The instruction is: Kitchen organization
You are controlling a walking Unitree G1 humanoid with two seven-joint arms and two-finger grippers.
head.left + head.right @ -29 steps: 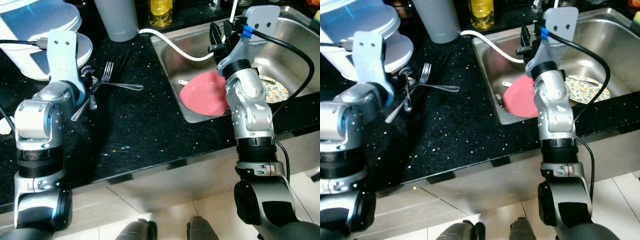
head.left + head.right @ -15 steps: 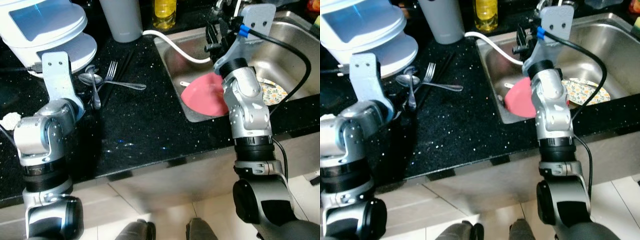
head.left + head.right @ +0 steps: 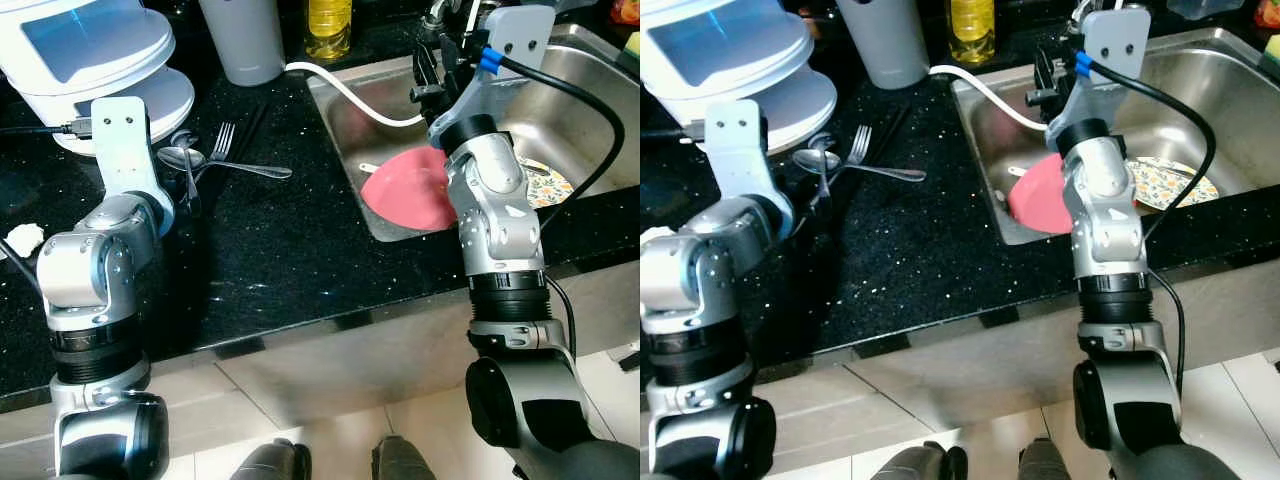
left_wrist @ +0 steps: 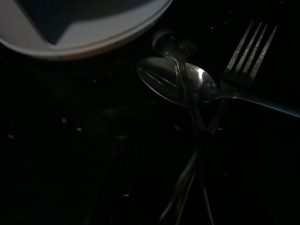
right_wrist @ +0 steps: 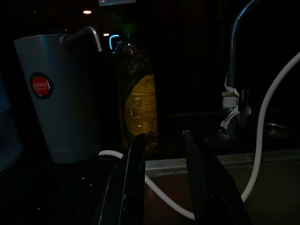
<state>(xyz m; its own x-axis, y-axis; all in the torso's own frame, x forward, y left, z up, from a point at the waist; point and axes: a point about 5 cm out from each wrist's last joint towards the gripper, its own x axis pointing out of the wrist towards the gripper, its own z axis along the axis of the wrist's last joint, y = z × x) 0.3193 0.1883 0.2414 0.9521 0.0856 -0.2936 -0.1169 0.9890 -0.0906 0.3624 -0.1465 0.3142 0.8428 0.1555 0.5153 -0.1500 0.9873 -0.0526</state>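
Two spoons (image 3: 178, 157) and a fork (image 3: 222, 141) lie crossed on the black counter (image 3: 280, 250), beside a white appliance (image 3: 90, 50). My left gripper (image 3: 172, 186) sits low at the near side of this cutlery; the left wrist view is dark and looks straight at the spoons (image 4: 180, 84) and fork (image 4: 248, 51). My right gripper (image 5: 164, 136) is raised over the left end of the sink (image 3: 590, 90), open, with nothing between its fingers. A pink plate (image 3: 405, 190) and a patterned plate (image 3: 548, 186) lie in the sink.
A grey jug (image 3: 235, 35) and a yellow bottle (image 3: 330, 25) stand at the back of the counter. A white hose (image 3: 350, 95) runs from the counter into the sink, and a tap (image 5: 234, 61) rises behind it. A crumpled white scrap (image 3: 22, 238) lies at the far left.
The left arm has pulled back a little from over the cutlery, which now lies uncovered. The whole picture shifted slightly. The right arm stays over the sink.
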